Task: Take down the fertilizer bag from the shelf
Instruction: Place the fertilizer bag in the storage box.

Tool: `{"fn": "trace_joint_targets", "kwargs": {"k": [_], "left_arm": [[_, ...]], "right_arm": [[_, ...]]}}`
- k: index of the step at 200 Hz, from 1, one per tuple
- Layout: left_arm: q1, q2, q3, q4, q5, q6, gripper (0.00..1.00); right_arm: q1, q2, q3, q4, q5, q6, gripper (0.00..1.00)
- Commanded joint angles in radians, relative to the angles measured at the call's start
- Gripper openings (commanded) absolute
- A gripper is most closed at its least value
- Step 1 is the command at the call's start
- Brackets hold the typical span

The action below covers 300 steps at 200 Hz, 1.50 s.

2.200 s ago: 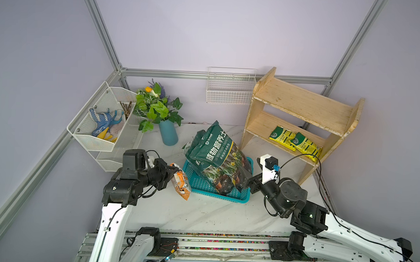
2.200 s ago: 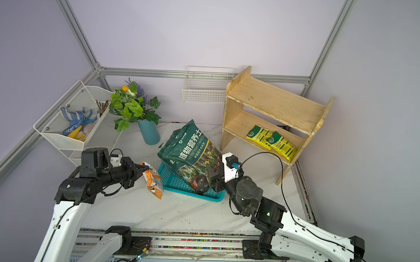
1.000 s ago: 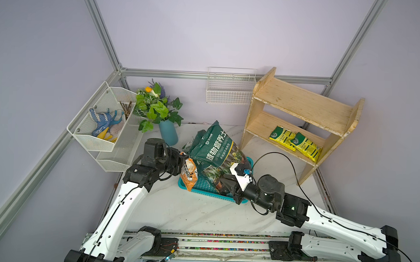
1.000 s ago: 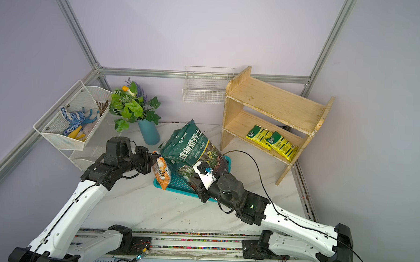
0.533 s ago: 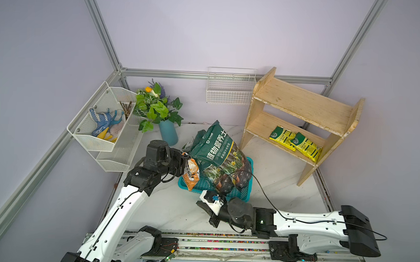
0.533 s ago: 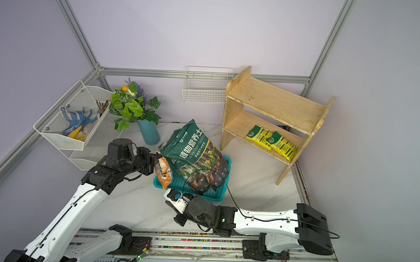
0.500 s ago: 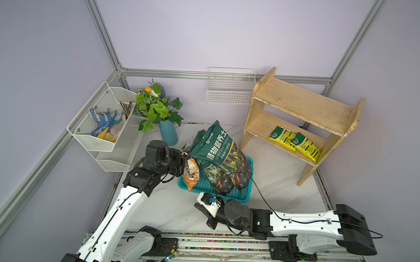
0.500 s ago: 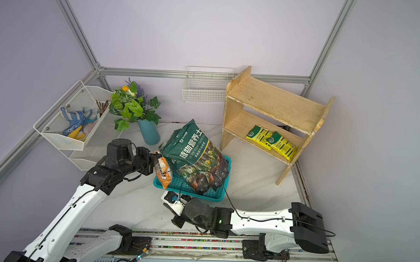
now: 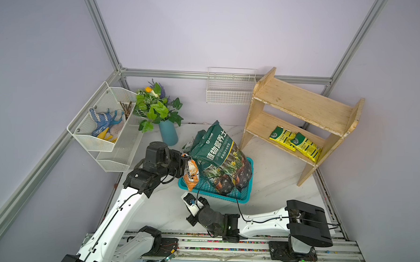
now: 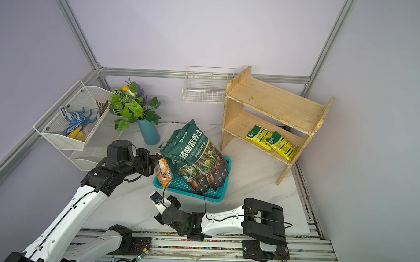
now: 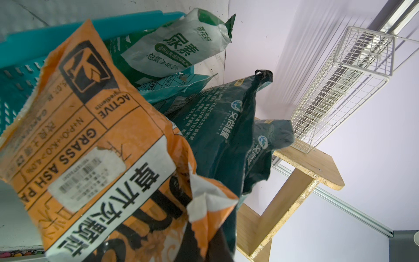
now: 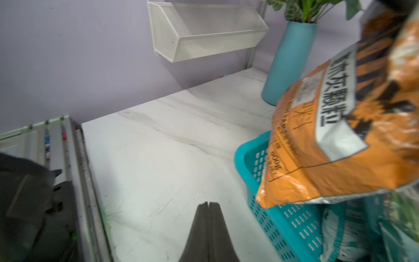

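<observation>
**Top views: orange bag clamped at the basket's end, yellow packets on the shelf**

In both top views the left gripper [image 9: 184,157] [image 10: 155,156] is closed on the crumpled upper edge of the orange fertilizer bag [image 9: 192,173] [image 10: 164,172]. The bag hangs from it at the left end of the teal basket [image 9: 225,196] [image 10: 189,192]. Its lower end is over the basket's rim. Whether it rests on the rim cannot be told.

The left wrist view is filled by the orange bag's printed face [image 11: 90,147], and the dark fingers show at the bottom edge, pinching its crumpled top. Beside the orange bag, a large dark green soil bag [image 9: 217,151] leans upright inside the basket.

The shelf [image 9: 300,104] [image 10: 273,102] stands at the back right of the marble table [image 9: 275,168], well apart from the orange bag. Its top tier is bare wood. Two yellow-green packets [image 9: 295,142] [image 10: 272,140] lie side by side on its lower tier.

The right arm lies low along the table's front edge. In the right wrist view the right gripper [image 12: 207,204] has its dark fingertips pressed together with nothing between them. It is over bare marble, near the basket's front left corner [image 12: 260,172] but apart from it. A blue vase [image 12: 290,61] stands beyond, against the wall.
</observation>
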Motion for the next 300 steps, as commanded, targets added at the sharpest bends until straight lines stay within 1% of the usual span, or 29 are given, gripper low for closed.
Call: {"fn": "trace_joint_targets", "kwargs": {"k": [1,15,57,73,88,115,142,178,198,217,240,253,272,286,300], "left_arm": [[-0.009,-0.032,-0.038,0.084,0.022,-0.001,0.00],[-0.009,-0.019,-0.042,0.084,0.046,-0.002,0.00],[-0.009,-0.005,-0.059,0.084,0.091,0.004,0.00],[-0.009,-0.018,-0.067,0.073,0.085,0.013,0.00],[-0.009,-0.020,-0.065,0.046,0.085,0.031,0.00],[-0.007,-0.001,-0.067,0.029,0.134,0.051,0.00],[-0.006,0.008,-0.078,0.031,0.161,0.055,0.00],[0.008,-0.003,-0.078,-0.008,0.159,0.101,0.00],[0.017,0.000,-0.102,-0.042,0.182,0.139,0.00],[0.028,-0.008,-0.159,-0.051,0.199,0.162,0.00],[0.036,-0.016,-0.250,0.015,0.210,0.151,0.00],[0.043,-0.010,-0.281,0.040,0.221,0.147,0.00],[0.064,-0.004,-0.267,0.006,0.207,0.180,0.00],[0.081,-0.006,-0.251,-0.026,0.184,0.207,0.00],[0.087,-0.003,-0.248,-0.026,0.167,0.207,0.00]], "right_arm": [[-0.053,-0.012,-0.001,0.061,0.080,0.042,0.00],[-0.080,-0.017,-0.007,0.064,0.009,0.047,0.00],[-0.120,0.037,0.085,-0.059,-0.008,0.078,0.00],[-0.141,0.030,0.073,-0.072,0.005,0.115,0.00],[-0.161,0.008,0.046,-0.081,0.049,0.169,0.00],[-0.205,-0.042,0.003,-0.128,0.120,0.239,0.00],[-0.268,-0.075,0.004,-0.209,0.090,0.294,0.00],[-0.283,-0.131,-0.015,-0.214,0.074,0.258,0.00],[-0.282,-0.140,-0.018,-0.216,0.009,0.257,0.00],[-0.279,-0.130,-0.005,-0.251,-0.050,0.248,0.00],[-0.274,-0.122,-0.014,-0.243,-0.062,0.234,0.00],[-0.273,-0.122,-0.025,-0.228,-0.094,0.216,0.00],[-0.261,-0.128,-0.036,-0.212,-0.141,0.183,0.00],[-0.246,-0.142,-0.045,-0.203,-0.146,0.165,0.00],[-0.228,-0.174,-0.059,-0.195,-0.128,0.146,0.00]]}}
